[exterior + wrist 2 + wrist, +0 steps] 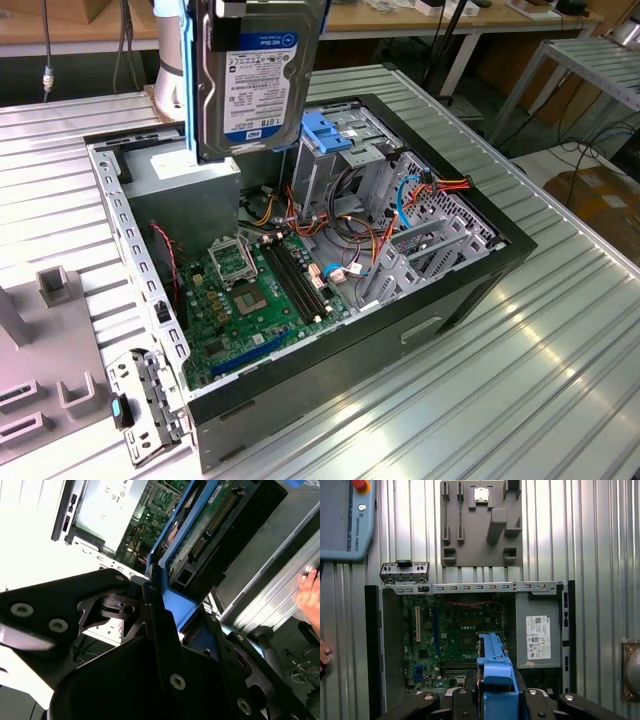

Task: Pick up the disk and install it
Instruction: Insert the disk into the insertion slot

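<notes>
The gripper (172,607) is clamped on the disk (258,75). Its black fingers (152,605) press on the blue rail at one end. The disk hangs upright in the air above the open computer case (400,330) and touches nothing inside it. Its white and blue label faces the exterior view. It is up over the silver power box (185,200), to the exterior view's left of the metal drive cage (345,160) with its blue latch (330,130). The green board (255,300) lies down below in the case. The case sits on a ribbed metal desk (540,370). A grey holder plate (480,525) lies on the desk beside the case. A person's hand (310,592) shows near the case in the second wrist view.
</notes>
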Motion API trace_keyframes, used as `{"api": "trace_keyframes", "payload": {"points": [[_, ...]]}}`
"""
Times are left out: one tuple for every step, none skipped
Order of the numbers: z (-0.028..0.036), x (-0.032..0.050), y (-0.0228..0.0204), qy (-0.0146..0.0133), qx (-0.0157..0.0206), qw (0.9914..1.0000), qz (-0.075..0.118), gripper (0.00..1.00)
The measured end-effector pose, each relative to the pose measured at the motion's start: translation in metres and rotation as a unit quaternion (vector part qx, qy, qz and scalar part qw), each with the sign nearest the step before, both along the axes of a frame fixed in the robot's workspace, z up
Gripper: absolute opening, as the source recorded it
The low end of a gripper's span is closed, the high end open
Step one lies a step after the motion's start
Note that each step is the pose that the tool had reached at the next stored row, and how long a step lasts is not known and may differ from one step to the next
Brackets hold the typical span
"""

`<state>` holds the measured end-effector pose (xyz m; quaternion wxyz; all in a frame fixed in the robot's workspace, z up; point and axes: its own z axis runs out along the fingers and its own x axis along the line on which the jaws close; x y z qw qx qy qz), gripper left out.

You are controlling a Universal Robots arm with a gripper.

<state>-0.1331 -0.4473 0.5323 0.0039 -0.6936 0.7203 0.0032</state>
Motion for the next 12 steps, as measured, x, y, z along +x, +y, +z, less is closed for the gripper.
{"api": "trace_keyframes", "payload": {"points": [[0.0,0.0,-0.0004,0.0,0.0,1.0,0.0,0.37],[0.0,0.0,-0.0008,0.0,0.0,1.0,0.0,0.37],[0.0,0.0001,-0.0012,0.0,0.0,1.0,0.0,0.37],[0.0,0.0001,-0.0015,0.0,0.0,1.0,0.0,0.37],[0.0,0.0001,-0.0018,0.0,0.0,1.0,0.0,0.37],[0.0,0.0001,-0.0021,0.0,0.0,1.0,0.0,0.37],[0.0,0.0002,-0.0024,0.0,0.0,1.0,0.0,0.37],[0.0,0.0002,-0.0029,0.0,0.0,1.0,0.0,0.37],[0.0,0.0002,-0.0036,0.0,0.0,1.0,0.0,0.37],[0.0001,0.0003,-0.0042,0.0,-0.0001,1.0,0.0,0.37],[0.0,0.0003,-0.0049,0.0,0.0,1.0,0.0,0.37],[0.0,0.0004,-0.0055,0.0,0.0,1.0,0.0,0.37]]}}
